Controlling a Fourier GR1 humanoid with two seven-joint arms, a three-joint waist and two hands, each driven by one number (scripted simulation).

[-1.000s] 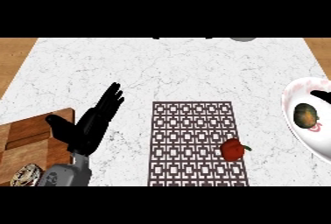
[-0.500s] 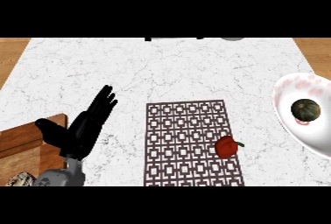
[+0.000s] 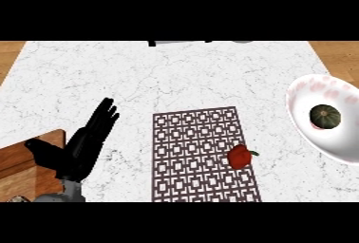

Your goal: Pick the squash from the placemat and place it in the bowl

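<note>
A white counter (image 3: 175, 80) with thin grey lines is seen from above. 3 things are laid right on it. A brown placemat (image 3: 189, 156) with a pattern of small boxes is set near the middle, toward the near edge. A white bowl (image 3: 336, 142) with pink spots is placed at the right side - part of it is cut off by the edge of the view. A wooden board (image 3: 17, 171) is laid at the near left corner, well apart from the bowl.

White marble counter (image 3: 175, 76) fills the view, brown wood (image 3: 7, 50) beyond its far corners.
</note>
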